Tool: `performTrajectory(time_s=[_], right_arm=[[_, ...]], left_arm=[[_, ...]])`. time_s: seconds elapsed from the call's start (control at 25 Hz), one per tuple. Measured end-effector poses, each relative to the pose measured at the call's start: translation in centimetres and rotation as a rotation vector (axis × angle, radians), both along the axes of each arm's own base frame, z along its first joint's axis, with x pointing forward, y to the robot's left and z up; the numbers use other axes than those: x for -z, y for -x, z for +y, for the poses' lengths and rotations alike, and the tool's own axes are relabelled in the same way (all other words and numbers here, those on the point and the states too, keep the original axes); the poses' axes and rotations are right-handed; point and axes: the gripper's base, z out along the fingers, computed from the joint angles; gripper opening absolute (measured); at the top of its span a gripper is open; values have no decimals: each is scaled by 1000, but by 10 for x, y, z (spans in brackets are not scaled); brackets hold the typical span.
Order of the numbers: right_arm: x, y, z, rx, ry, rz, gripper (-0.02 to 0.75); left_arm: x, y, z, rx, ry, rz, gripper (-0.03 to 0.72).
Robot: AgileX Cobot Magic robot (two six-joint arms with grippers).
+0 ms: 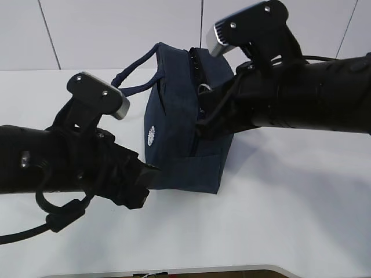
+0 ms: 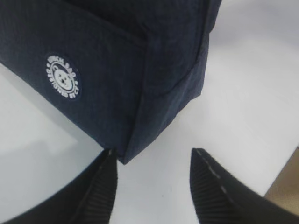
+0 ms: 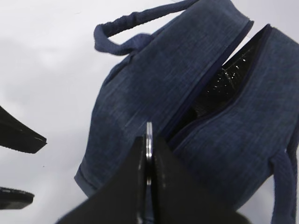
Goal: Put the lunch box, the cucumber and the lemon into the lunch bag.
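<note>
White surface [image 1: 278, 220], pale panelled wall [image 1: 116, 29] behind. One lunch bag [image 1: 174, 133] sits mid-surface, navy, round white logo [image 2: 63, 77] on its side, one handle [image 1: 136, 72] sticking out left, zipper part-open on a dark interior. Lunch box, cucumber, lemon: none visible. Two arms, both reaching in low. Left gripper [image 2: 152, 186] at the bag's lower corner, jaws spread, corner sits just at the gap, nothing held. Right gripper [image 3: 148, 154] over the bag top beside the opening, jaws pressed together on a thin metal piece [image 3: 149, 140], likely the zipper pull.
</note>
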Motion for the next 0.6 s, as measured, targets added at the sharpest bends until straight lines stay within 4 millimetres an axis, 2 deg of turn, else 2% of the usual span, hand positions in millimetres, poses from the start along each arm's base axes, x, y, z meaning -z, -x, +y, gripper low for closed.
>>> performTrajectory(time_s=[0.16,0.6], right_arm=[[-6,-2,0,16,10,10,5],[-6,-2,0,46,-21,49,5]], left_arm=[[-2,1,-3,-12,24,-13,416],[-2,3,-14,-1,50,-63,421]])
